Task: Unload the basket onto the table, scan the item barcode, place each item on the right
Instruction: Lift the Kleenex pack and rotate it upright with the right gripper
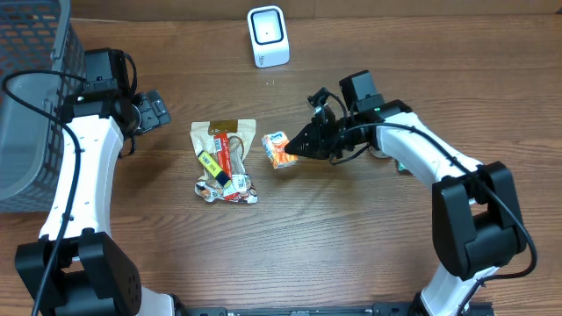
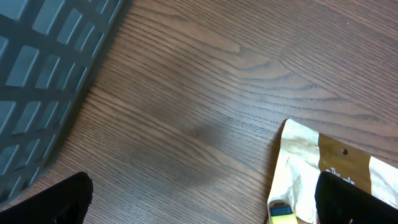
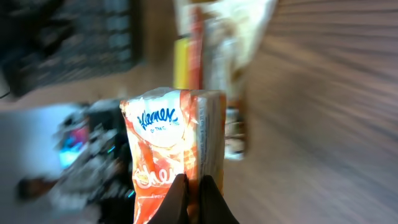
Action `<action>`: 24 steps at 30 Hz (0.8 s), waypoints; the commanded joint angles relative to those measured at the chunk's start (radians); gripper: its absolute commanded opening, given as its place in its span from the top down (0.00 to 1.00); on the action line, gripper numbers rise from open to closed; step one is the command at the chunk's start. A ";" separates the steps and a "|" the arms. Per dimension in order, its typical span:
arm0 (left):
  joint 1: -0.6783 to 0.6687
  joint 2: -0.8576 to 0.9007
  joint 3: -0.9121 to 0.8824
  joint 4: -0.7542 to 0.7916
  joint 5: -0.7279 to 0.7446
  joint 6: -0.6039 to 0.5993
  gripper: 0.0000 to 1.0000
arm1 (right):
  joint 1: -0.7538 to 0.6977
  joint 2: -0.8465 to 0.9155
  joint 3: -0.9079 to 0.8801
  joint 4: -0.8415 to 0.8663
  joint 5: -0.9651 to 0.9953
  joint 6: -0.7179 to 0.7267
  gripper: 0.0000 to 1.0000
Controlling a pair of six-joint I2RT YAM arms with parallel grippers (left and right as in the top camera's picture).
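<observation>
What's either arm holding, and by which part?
Right gripper: jaws pinch the orange tissue pack by its edge. Left gripper: jaws open, nothing held.

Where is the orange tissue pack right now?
Overhead, the orange tissue pack is mid-table, pinched by the right tool, just right of the snack packets, with the white scanner beyond it.

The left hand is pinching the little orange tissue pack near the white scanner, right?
No, it is the right hand that pinches the small orange plastic tissue pack, as the overhead view shows. The left hand is open and holds nothing. The white box-shaped scanner does stand nearby.
</observation>
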 commanded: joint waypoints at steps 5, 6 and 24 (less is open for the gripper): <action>0.000 -0.016 0.014 0.002 0.004 0.019 0.00 | -0.034 -0.030 -0.003 -0.062 -0.439 -0.292 0.96; 0.000 -0.016 0.014 0.003 0.004 0.019 0.00 | -0.036 -0.030 -0.003 -0.076 -0.460 -0.315 0.96; -0.002 -0.016 0.014 0.004 0.005 0.019 0.00 | -0.210 -0.030 0.015 -0.050 -0.587 -0.322 0.96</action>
